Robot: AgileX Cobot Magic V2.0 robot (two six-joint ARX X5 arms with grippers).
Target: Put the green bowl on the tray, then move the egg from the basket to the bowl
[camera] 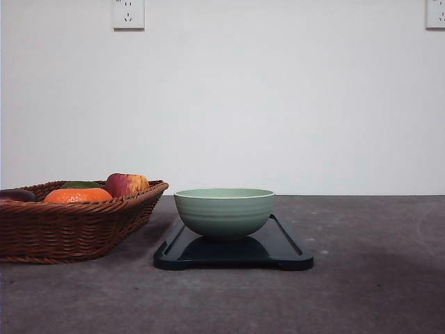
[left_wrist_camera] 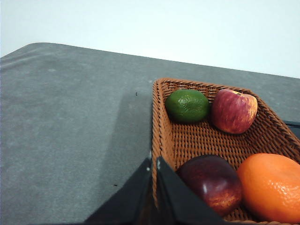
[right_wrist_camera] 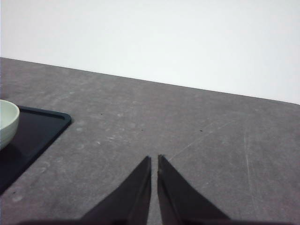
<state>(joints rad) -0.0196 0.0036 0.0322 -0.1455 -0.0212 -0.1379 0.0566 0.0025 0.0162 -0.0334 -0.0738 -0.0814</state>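
The green bowl (camera: 224,212) sat on the tray (camera: 292,252), both hands — left hand (left_wrist_camera: 153,164), right hand (right_wrist_camera: 154,160) — pinched narrow and empty, so the egg step stood next — no egg visible yet in the basket (camera: 83,223).

plain white wall behind my dark grey table

i face a bare white wall (camera: 278,104) that fills the upper part of the front view. it is smooth and evenly lit, with no marks or pictures. two white power sockets sit high on it: one socket (camera: 128,13) toward the left, the other socket (camera: 435,13) at the far right edge, partly cut off. below the wall runs a dark grey table (camera: 375,278) with a matte, slightly speckled surface and faint pale scuffs. the far edge of the table meets the wall in a straight horizontal line. the light is soft and diffuse, leaving gentle, blurred shadows on the grey surface.
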